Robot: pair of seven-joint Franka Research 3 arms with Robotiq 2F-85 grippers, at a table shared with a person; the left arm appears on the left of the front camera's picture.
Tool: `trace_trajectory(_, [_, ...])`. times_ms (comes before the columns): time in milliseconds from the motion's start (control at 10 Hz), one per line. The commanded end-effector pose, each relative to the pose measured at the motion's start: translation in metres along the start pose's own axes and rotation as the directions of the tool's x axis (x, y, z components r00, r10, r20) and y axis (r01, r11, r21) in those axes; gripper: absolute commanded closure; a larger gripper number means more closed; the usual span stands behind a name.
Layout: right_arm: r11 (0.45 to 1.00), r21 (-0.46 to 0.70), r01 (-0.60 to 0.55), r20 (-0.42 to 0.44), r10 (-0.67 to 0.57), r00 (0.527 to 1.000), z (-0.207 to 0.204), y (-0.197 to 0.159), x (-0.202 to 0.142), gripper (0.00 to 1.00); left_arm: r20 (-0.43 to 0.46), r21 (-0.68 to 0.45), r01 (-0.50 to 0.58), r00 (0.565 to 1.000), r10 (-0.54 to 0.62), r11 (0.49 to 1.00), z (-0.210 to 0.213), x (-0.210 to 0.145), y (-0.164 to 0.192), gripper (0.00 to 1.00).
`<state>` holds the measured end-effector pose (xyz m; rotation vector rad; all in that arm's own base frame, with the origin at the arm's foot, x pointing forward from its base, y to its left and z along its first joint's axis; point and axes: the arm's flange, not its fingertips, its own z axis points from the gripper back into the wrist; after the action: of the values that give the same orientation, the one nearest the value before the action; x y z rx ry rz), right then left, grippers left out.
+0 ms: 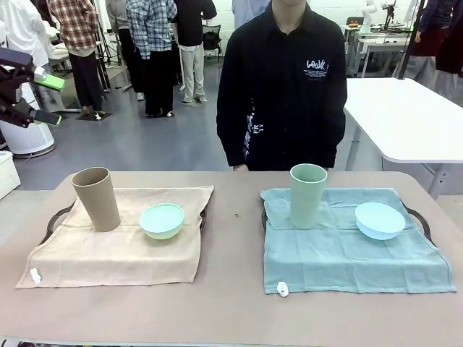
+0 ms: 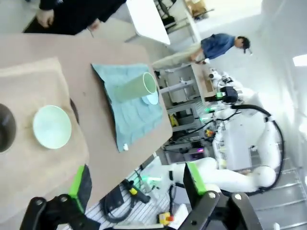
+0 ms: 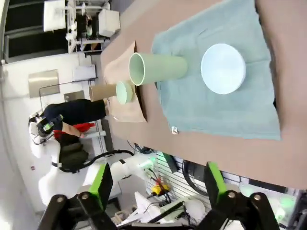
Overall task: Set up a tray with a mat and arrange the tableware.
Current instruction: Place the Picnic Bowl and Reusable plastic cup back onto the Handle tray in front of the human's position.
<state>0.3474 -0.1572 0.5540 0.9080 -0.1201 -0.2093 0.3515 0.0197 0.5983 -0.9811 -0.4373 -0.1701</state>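
On the tan table point(image 1: 231, 289) lie two mats, each over a dark tray whose handles peek out at the sides: a beige mat point(image 1: 116, 246) on the robot's left and a teal mat point(image 1: 347, 249) on its right. The tan cup point(image 1: 96, 198) stands upright on the beige mat, with the mint green bowl point(image 1: 161, 220) just beside it; the bowl looks empty. The pale green cup point(image 1: 308, 195) stands upright on the teal mat, near the light blue bowl point(image 1: 379, 220), which is also empty, as is the cup seen from the right wrist. Each mat carries a small white tag point(image 1: 282, 289) at its near edge, too small to read. The person point(image 1: 282, 87) at the far side wears a black shirt with small white lettering that cannot be read clearly. The left gripper point(image 2: 134, 184) hangs above the table's near edge with jaws spread wide, holding nothing; the right gripper point(image 3: 156, 184) is likewise wide apart and empty.
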Motion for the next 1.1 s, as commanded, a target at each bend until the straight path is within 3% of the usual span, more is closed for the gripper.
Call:
trace_trajectory(0, [1.0,0.016,0.024,0.006,-0.025,1.0,0.002,-0.01,0.002,0.0,0.001,-0.035,-0.028,1.0,0.028,0.999,0.003,-0.005,0.013,0.0])
trace_trajectory(100, [0.939,0.316,0.138,-0.094,-0.114,0.989,0.008,-0.02,0.005,0.0,0.041,-0.193,-0.137,0.988,0.147,0.972,0.012,0.004,0.025,0.0])
trace_trajectory(200, [0.847,0.486,0.214,-0.169,-0.149,0.974,0.015,-0.038,0.003,0.0,0.116,-0.292,-0.253,0.948,0.296,0.923,0.029,0.002,0.056,0.0])
trace_trajectory(300, [0.784,0.574,0.236,-0.131,-0.196,0.972,0.025,-0.058,0.001,0.0,0.244,-0.372,-0.316,0.874,0.42,0.873,0.048,-0.005,0.086,0.0])
trace_trajectory(400, [0.755,0.609,0.24,-0.094,-0.232,0.968,0.03,-0.073,-0.001,0.0,0.289,-0.396,-0.365,0.821,0.492,0.842,0.056,-0.012,0.106,0.0])
trace_trajectory(600, [0.792,0.551,0.262,-0.109,-0.243,0.964,0.025,-0.081,-0.006,0.0,0.236,-0.261,-0.545,0.764,0.6,0.796,0.065,-0.018,0.131,0.0])
trace_trajectory(700, [0.829,0.496,0.26,-0.119,-0.232,0.966,0.02,-0.081,-0.004,0.0,0.216,-0.187,-0.553,0.783,0.583,0.812,0.067,-0.015,0.13,0.0])
trace_trajectory(800, [0.777,0.575,0.256,-0.101,-0.243,0.965,0.034,-0.094,-0.009,0.0,0.258,-0.324,-0.472,0.79,0.556,0.82,0.076,-0.024,0.147,0.0])
trace_trajectory(1000, [0.777,0.575,0.256,-0.101,-0.243,0.965,0.034,-0.094,-0.009,0.0,0.258,-0.324,-0.472,0.79,0.556,0.82,0.076,-0.024,0.147,0.0])
